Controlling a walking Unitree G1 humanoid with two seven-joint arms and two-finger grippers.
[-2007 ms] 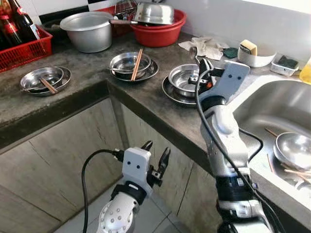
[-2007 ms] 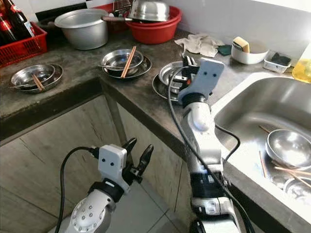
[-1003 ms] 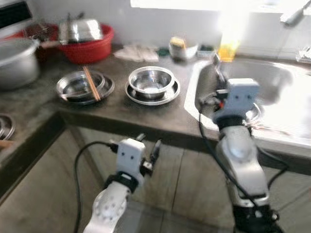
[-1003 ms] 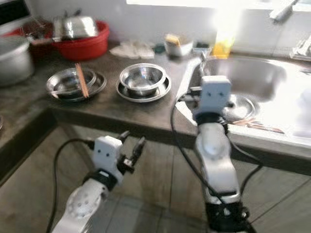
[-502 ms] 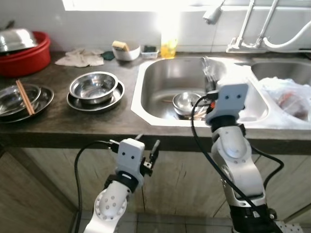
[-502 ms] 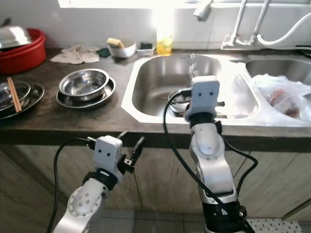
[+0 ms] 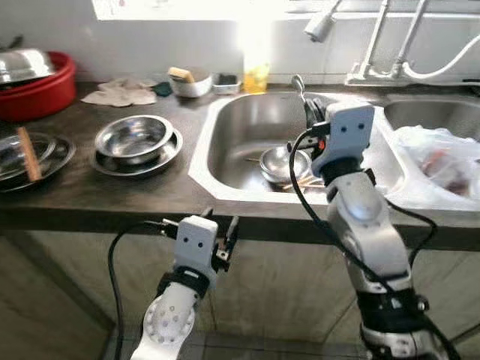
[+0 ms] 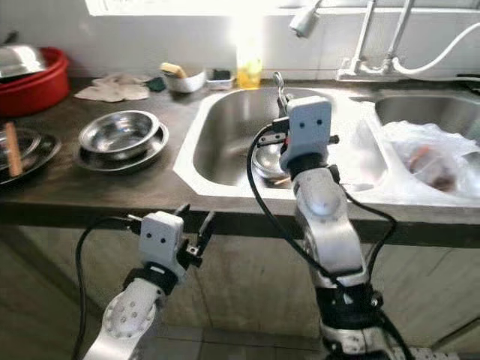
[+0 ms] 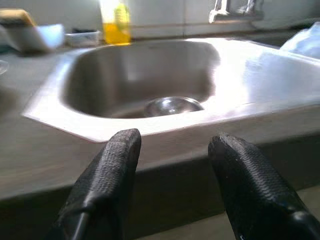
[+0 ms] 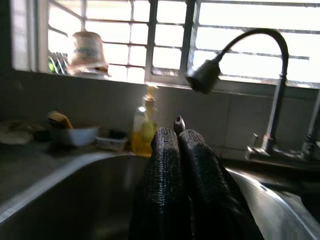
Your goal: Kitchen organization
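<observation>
My right gripper (image 7: 308, 114) is raised over the left sink basin (image 7: 241, 120), shut on a metal spoon (image 7: 298, 82) whose tip (image 10: 178, 122) pokes up between the fingers. Below it in the basin lie a steel bowl (image 7: 283, 161) and some chopsticks (image 7: 304, 181). My left gripper (image 7: 220, 228) hangs open in front of the cabinet, below the counter edge, holding nothing; its fingers (image 9: 110, 170) frame the basin rim. On the counter to the left, a steel bowl on a plate (image 7: 136, 138) stands, and farther left a dish with chopsticks (image 7: 28, 146).
A faucet (image 7: 318, 25) reaches over the sink. A yellow soap bottle (image 7: 256, 75), a white dish with a sponge (image 7: 189, 81) and a rag (image 7: 120, 94) sit along the back wall. A red basin (image 7: 34, 84) is far left. A plastic bag (image 7: 442, 154) fills the right basin.
The camera has swung right from the corner counter to the sink. My right gripper stays raised with the spoon, now over the basin. The left gripper stays low and open.
</observation>
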